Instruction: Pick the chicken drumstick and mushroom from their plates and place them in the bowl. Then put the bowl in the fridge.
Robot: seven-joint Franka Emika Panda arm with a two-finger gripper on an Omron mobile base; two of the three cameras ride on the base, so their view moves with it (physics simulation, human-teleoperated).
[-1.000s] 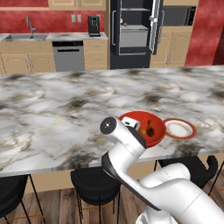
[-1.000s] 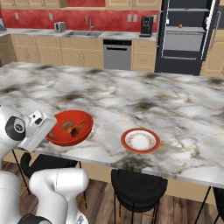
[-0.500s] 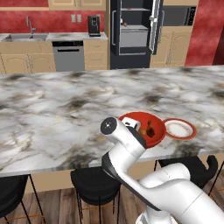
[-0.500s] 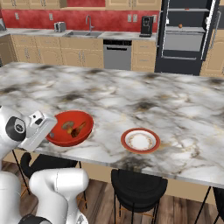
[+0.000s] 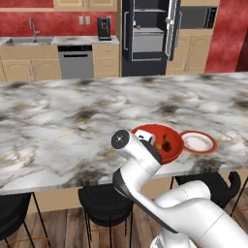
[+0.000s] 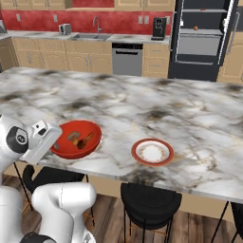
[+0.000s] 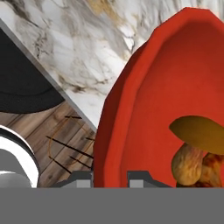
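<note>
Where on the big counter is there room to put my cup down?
The marble counter is bare behind the red bowl and the red-rimmed plate, and to that plate's right. The front edge is crowded, where the gripper pinches the bowl's rim.

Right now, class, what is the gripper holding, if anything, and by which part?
The gripper holds the red bowl, clamped on its near rim, at the counter's edge.

Home kitchen: marble island [image 5: 58, 126], sink [image 6: 88, 36], dishwasher [image 5: 75, 62], fridge [image 5: 147, 36].
</note>
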